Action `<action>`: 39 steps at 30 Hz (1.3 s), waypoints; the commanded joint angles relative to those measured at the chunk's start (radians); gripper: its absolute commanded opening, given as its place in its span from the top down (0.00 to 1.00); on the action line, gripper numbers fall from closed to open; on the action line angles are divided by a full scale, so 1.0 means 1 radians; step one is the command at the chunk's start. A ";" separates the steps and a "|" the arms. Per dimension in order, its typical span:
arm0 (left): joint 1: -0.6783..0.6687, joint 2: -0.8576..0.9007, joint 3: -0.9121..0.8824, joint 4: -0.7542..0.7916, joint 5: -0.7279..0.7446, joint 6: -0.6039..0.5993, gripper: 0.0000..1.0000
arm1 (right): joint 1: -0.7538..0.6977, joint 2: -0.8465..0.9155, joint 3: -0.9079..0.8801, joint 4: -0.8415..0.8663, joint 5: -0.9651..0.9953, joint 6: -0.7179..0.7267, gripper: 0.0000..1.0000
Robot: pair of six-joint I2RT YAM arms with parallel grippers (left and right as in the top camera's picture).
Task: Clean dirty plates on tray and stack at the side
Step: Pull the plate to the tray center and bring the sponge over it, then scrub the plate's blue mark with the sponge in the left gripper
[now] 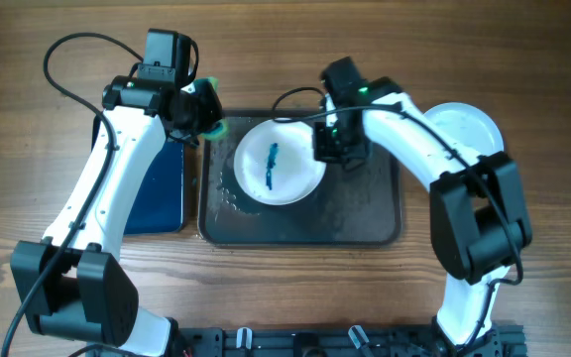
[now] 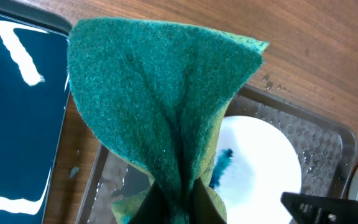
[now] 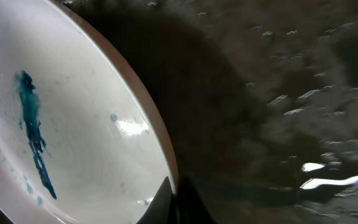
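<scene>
Right gripper (image 1: 337, 149): clamped on the right rim of the plate (image 1: 290, 171), one finger on either side of the edge in the wrist view.
Reason for grip: likely to steady the plate so it cannot skid while wiped; whether the rim is lifted off the tray (image 1: 365, 226) I cannot tell.
Left gripper (image 1: 204, 117): pinched on a folded green sponge (image 2: 166, 106), which fans out beyond the fingers.
Sponge position: over the tray's far-left corner, beside the plate and apart from it; held free, probably ready for a stroke across the dirty centre.
Plate location: on the tray, left of its middle, face up.
Streak (image 1: 271, 165): blue-teal, in the plate's centre; its long axis runs near to far, across the tray's short side, slightly slanted.
Tray axis: the long side runs left to right; the floor is beaded with water.
Second plate (image 1: 472, 121): on the table (image 1: 548, 89) right of the tray, partly under the right arm; no streak visible, so probably the stack's start.
</scene>
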 commanded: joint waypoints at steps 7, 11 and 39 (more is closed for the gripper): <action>-0.037 0.002 -0.151 0.063 0.010 0.075 0.96 | 0.032 0.068 -0.008 0.014 -0.086 0.072 0.60; -0.098 0.002 -0.195 0.150 0.022 0.219 0.96 | 0.032 0.097 -0.008 0.013 -0.123 0.090 0.66; -0.224 0.214 -0.363 0.319 -0.092 -0.082 0.96 | 0.032 0.114 -0.008 0.047 -0.137 0.098 0.96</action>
